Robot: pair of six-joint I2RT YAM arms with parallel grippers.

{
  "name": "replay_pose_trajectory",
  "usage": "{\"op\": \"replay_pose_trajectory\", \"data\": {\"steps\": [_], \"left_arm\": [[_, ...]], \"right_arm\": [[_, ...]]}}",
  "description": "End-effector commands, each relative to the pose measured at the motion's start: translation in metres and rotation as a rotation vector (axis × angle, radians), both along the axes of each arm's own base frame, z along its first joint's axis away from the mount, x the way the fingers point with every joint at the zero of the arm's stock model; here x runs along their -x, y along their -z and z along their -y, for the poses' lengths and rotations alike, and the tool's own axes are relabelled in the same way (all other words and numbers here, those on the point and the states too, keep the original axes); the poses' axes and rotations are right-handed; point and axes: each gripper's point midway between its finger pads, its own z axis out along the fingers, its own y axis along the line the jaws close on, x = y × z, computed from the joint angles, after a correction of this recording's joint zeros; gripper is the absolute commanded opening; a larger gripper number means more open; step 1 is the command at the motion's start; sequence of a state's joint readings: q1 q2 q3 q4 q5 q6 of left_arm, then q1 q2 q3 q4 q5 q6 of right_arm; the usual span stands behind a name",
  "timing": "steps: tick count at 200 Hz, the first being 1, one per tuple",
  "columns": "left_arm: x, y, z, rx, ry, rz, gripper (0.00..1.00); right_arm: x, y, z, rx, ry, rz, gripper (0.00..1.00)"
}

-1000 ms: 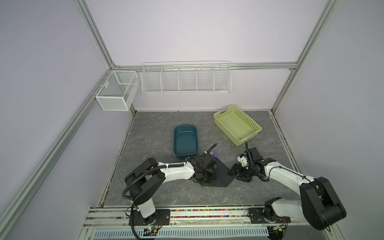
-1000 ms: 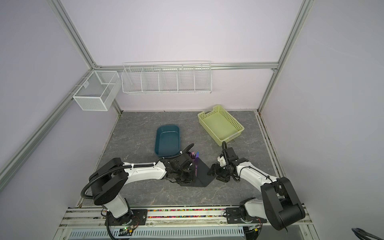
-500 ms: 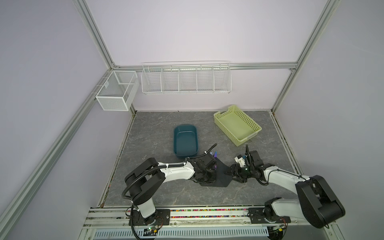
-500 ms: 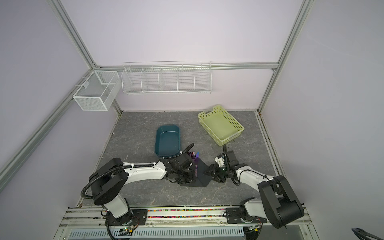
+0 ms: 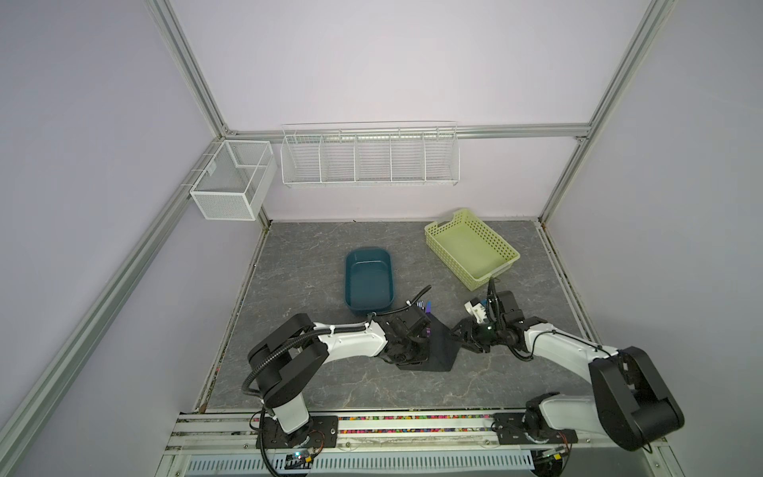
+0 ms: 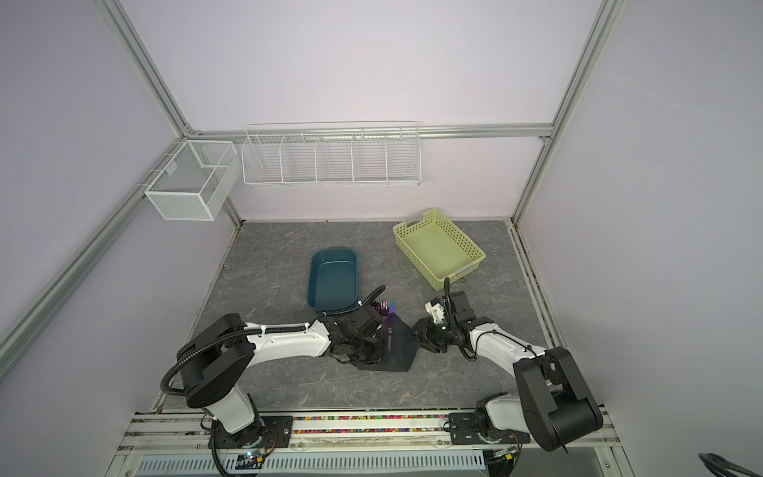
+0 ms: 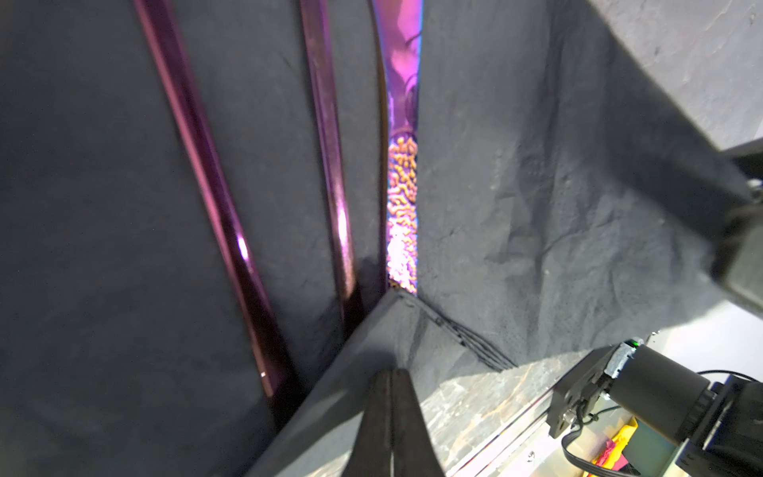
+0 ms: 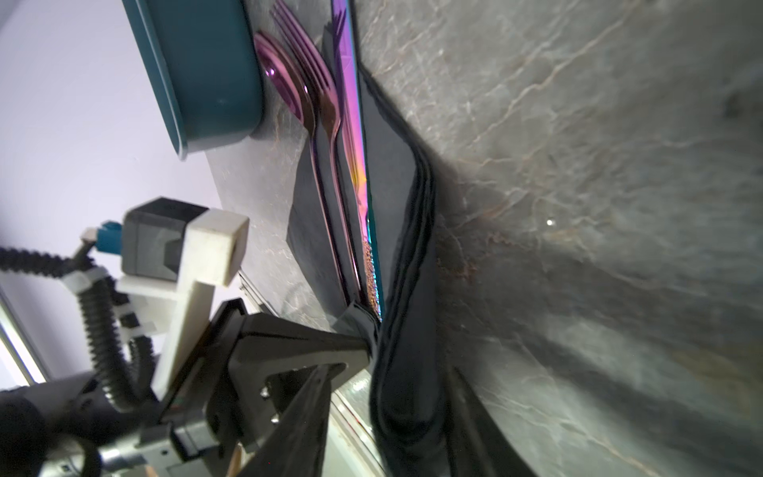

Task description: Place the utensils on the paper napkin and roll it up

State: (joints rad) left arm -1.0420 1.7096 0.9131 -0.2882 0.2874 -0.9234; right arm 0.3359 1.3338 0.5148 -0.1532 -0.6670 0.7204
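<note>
The black paper napkin (image 5: 441,349) (image 6: 399,349) lies on the table in front of the teal tub. The utensils lie side by side on it in the right wrist view: spoon (image 8: 285,82), fork (image 8: 313,70) and knife (image 8: 349,103), their purple heads past its far edge. My left gripper (image 7: 390,373) (image 5: 415,357) is shut on the napkin's near corner, which is lifted over the handle ends (image 7: 330,186). My right gripper (image 8: 390,371) (image 5: 456,334) is open. Its fingers (image 8: 305,413) straddle the napkin's curled-up right edge (image 8: 413,289), with a gap on one side.
The teal tub (image 5: 367,281) stands just left of the utensil heads. A yellow-green basket (image 5: 470,247) sits at the back right. White wire racks (image 5: 369,155) hang on the back wall. The two grippers are close together over the napkin.
My right gripper has slid left onto the napkin's right edge, and its jaws have narrowed. That edge now curls up. The left gripper has stayed put.
</note>
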Motion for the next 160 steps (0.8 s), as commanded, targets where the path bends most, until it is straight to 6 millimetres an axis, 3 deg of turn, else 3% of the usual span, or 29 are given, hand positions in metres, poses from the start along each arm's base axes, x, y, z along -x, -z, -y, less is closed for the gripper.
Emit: {"op": "replay_pose_trajectory", "data": {"steps": [1,59,90,160], "left_arm": [[-0.002,-0.001,-0.002,-0.009,-0.018,0.006,0.0],[-0.002,0.0,-0.003,-0.014,-0.018,0.005,0.0],[-0.002,0.0,-0.003,-0.013,-0.02,0.006,0.0],[-0.002,0.001,-0.003,-0.016,-0.022,0.005,0.0]], "right_arm": [[0.004,0.0,0.0,0.0,-0.029,-0.014,0.48],[0.012,0.003,0.004,0.034,-0.041,-0.038,0.42],[0.017,-0.001,-0.008,-0.057,-0.066,-0.066,0.47],[0.036,0.014,-0.019,-0.035,-0.111,-0.112,0.57]]}}
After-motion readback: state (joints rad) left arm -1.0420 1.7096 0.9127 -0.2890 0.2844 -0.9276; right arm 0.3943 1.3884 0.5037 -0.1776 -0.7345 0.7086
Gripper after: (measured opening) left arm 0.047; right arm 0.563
